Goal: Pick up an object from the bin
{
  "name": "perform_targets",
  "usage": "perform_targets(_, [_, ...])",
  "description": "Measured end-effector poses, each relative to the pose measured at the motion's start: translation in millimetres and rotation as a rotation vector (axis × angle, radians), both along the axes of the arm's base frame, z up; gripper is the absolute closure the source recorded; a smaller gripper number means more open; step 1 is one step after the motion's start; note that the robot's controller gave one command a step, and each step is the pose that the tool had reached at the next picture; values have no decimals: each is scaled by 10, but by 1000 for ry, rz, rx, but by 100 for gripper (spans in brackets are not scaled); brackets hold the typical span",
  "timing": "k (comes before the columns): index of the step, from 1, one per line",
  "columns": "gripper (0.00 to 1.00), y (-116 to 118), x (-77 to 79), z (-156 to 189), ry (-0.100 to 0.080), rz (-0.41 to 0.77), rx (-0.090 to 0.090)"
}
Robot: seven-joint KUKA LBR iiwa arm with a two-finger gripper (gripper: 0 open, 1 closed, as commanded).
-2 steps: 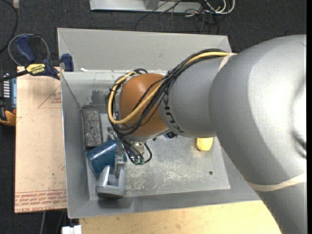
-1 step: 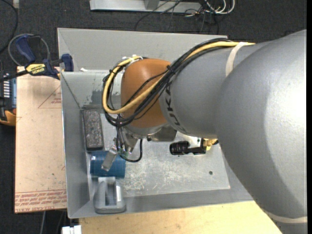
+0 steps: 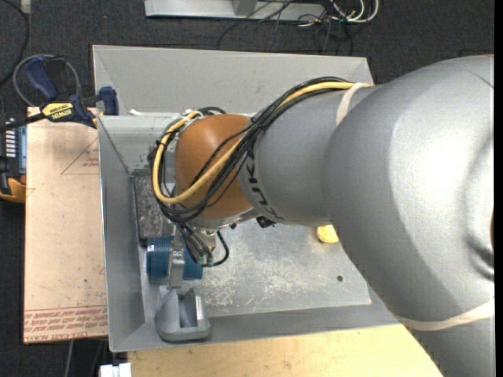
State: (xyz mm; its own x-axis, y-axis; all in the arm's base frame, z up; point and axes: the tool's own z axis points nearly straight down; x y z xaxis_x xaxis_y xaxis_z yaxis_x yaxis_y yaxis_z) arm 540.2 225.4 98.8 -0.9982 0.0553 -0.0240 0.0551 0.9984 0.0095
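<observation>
Arm (image 3: 377, 179) reached in from the view's right w/ its orange wrist cover (image 3: 208, 163) low over the left part of the bin (image 3: 275, 285). Fingers (image 3: 189, 256) poked out below the cover, near the bin's left wall. Most of them sat under the wrist & cables, so I couldn't tell if they were apart or together. Nothing visible betw. them.

Closest was a roundish blue thing (image 3: 159, 259), right at the fingers, showing on both sides of the visible one, close to the wall. Touching or not: couldn't tell. Just below it, in the bottom-left corner, lay a grey thing (image 3: 182, 319) w/ a slot down its middle. A flat dark patch (image 3: 145, 210) lay along the left wall above the blue one. A small yellow thing (image 3: 326, 234) sat well apart, in the bin's right part, half under the arm.

Step, as I judged it: approach onto a target, prob. the blue thing, grasp not yet made. Next move would call for centring so the blue thing ends up betw. the fingers, then closing & lifting straight up. Risk: wall & grey thing were close, so little room to shift.
</observation>
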Motion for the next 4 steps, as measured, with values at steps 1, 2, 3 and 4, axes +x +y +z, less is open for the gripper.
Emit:
perform_targets(1, [0, 102, -320, -184, -32, -481, 40])
perform_targets(2, [100, -38, -69, -271, -10, 76, 1])
perform_targets(3, [100, -38, -70, -271, -10, 76, 1])
perform_targets(4, [100, -43, -69, -199, -11, 74, 1])
